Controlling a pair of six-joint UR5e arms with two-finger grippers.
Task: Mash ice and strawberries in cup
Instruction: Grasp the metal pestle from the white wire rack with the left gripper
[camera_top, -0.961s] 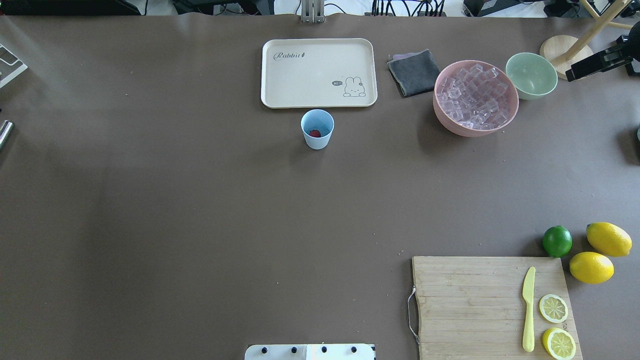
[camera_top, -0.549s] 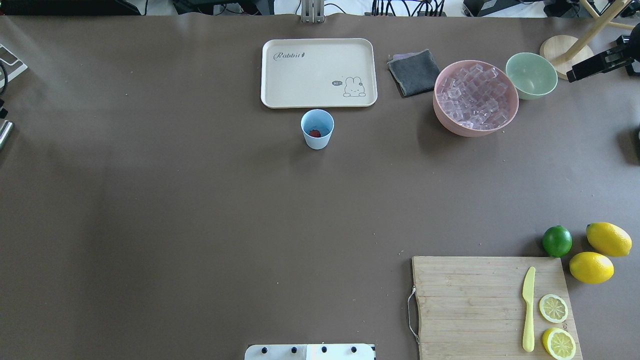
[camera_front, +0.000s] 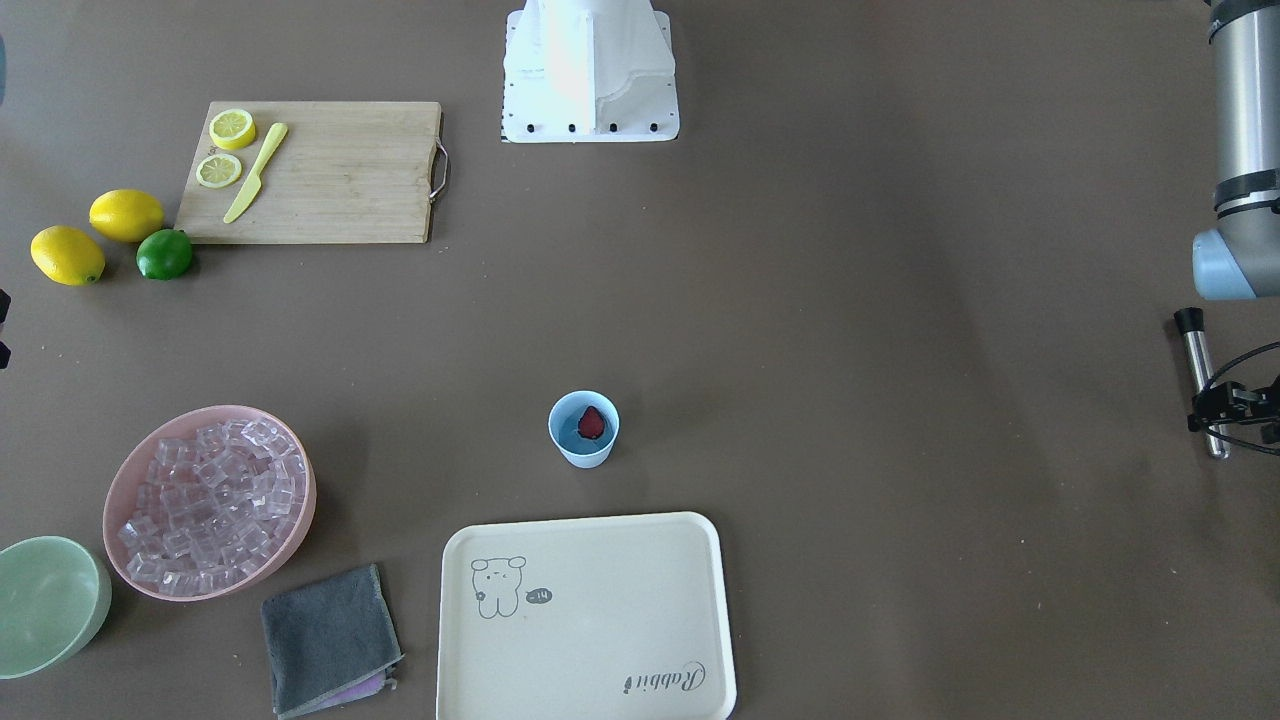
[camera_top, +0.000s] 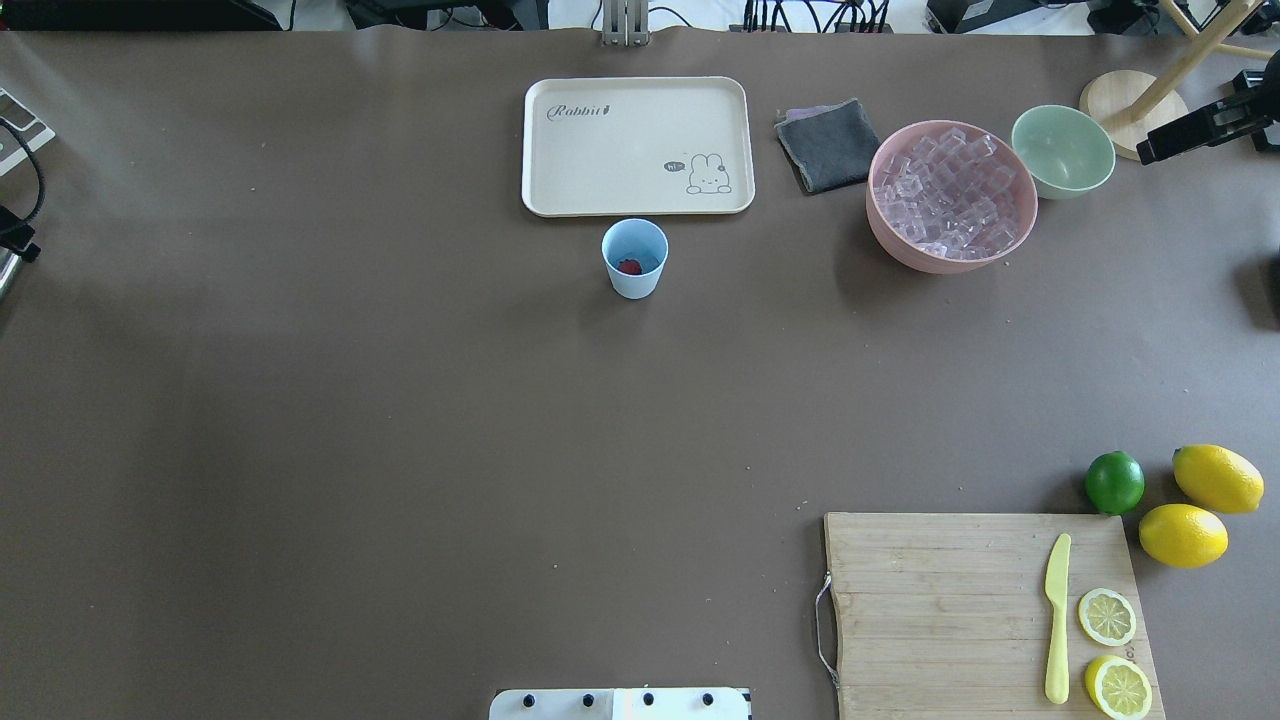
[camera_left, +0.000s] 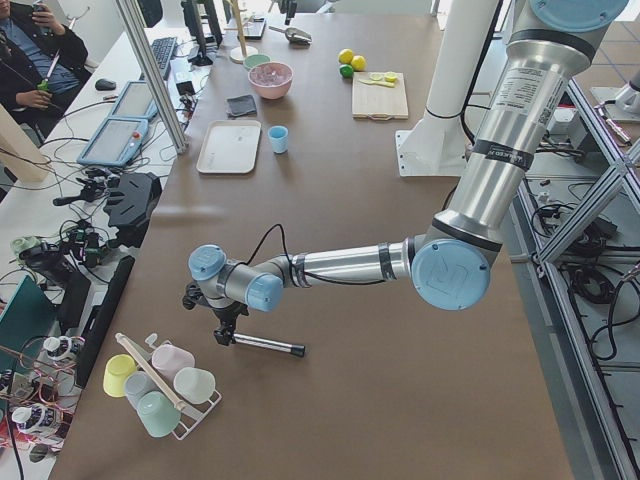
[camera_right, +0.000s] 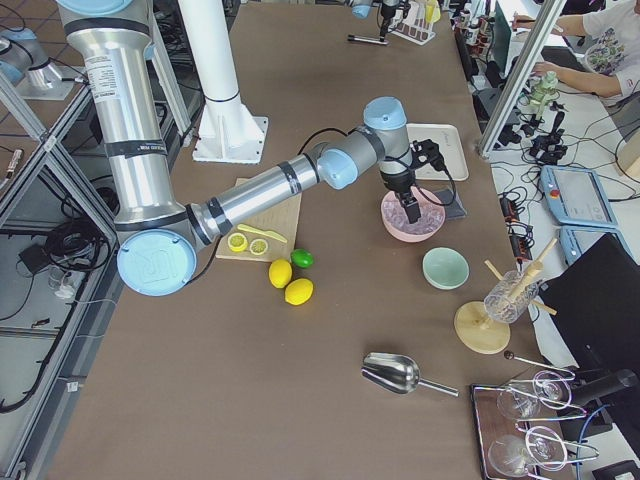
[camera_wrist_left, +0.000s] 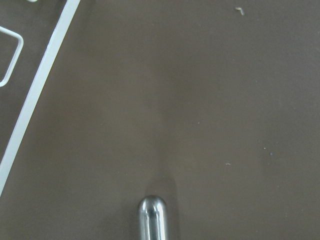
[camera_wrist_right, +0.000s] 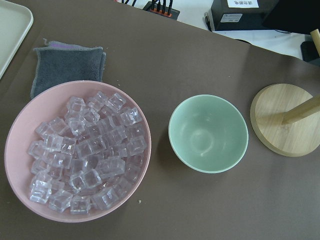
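The light-blue cup (camera_top: 634, 258) stands in front of the cream tray, with the red strawberry (camera_front: 592, 422) inside it. The ice (camera_wrist_right: 87, 150) fills the pink bowl (camera_top: 890, 245) at the far right. My left gripper (camera_front: 1212, 405) is far off to the left, away from the cup. It is open above a metal muddler rod (camera_left: 268, 345), whose rounded tip shows in the left wrist view (camera_wrist_left: 151, 217). My right gripper (camera_right: 410, 212) hovers near the pale-green bowl. It is open.
A pale-green bowl (camera_wrist_right: 207, 132) sits right of the pink bowl, and a grey cloth (camera_top: 827, 145) lies beside the tray (camera_top: 637, 145). A cutting board (camera_top: 940, 610) with knife and lemon slices, a lime (camera_top: 1114, 482) and lemons lie near right. A cup rack (camera_left: 160, 385) stands by the left gripper.
The left gripper has come down toward the rod. The right arm's black end has not moved. The cup and bowls have not moved.
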